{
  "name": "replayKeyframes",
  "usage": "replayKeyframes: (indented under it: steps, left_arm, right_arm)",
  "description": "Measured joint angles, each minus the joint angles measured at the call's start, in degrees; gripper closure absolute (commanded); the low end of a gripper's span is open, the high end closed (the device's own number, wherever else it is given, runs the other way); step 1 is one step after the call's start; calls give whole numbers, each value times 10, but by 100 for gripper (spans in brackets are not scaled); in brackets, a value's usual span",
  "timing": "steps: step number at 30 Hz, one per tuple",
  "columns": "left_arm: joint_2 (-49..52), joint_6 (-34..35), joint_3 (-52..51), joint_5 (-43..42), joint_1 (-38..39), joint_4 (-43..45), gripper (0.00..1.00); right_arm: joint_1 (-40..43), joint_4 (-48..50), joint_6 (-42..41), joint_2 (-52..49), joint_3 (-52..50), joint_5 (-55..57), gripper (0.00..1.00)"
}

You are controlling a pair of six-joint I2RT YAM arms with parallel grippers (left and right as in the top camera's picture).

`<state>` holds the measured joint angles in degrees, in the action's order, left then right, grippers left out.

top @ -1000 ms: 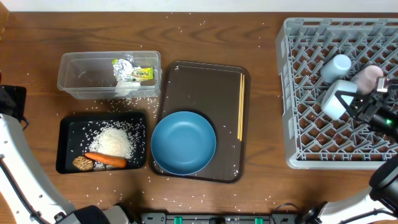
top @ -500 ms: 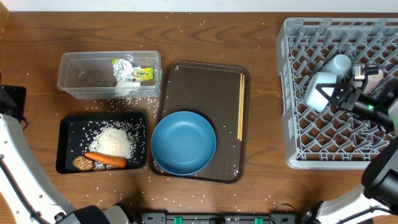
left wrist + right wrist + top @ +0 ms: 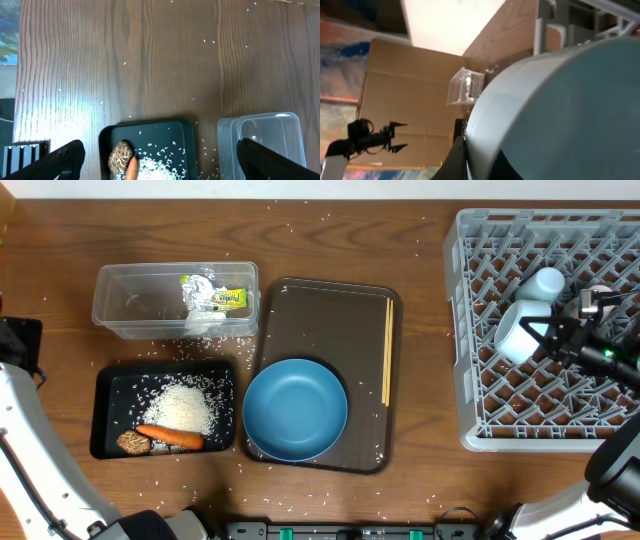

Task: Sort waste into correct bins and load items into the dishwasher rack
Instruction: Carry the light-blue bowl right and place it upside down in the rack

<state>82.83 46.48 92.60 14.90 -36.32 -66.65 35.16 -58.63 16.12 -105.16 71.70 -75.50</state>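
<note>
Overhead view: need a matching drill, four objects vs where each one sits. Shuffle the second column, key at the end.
Objects
1. orange carrot
2. crumpled wrapper
3. wooden chopsticks
4. light-blue cup

Places
A. in the dishwasher rack
B. on the brown serving tray
C. in the black tray
D. in the clear tub

Pairs: 1-C, 2-D, 3-B, 4-A
</note>
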Motion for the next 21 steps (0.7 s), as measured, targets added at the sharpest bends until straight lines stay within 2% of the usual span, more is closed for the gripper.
replayKeyframes:
  steps: [3,4,7,9,13,21]
  left_arm:
    - [0,0,0,0,0,0,2]
    - [0,0,0,0,0,0,2]
    - [0,0,0,0,0,0,2]
    - [0,0,0,0,0,0,2]
    - [0,0,0,0,0,0,2]
    - [0,0,0,0,0,0,2]
  right_arm:
    - [2,-1,-35,11,14,38,91]
    - [2,-1,-48,16,18,53,87]
    - [6,0,-91,37,31,137,53]
    - [14,6,-113,47,34,218,44]
    - [26,4,-162,57,33,356,36]
    - [25,4,-219,150,33,451,27]
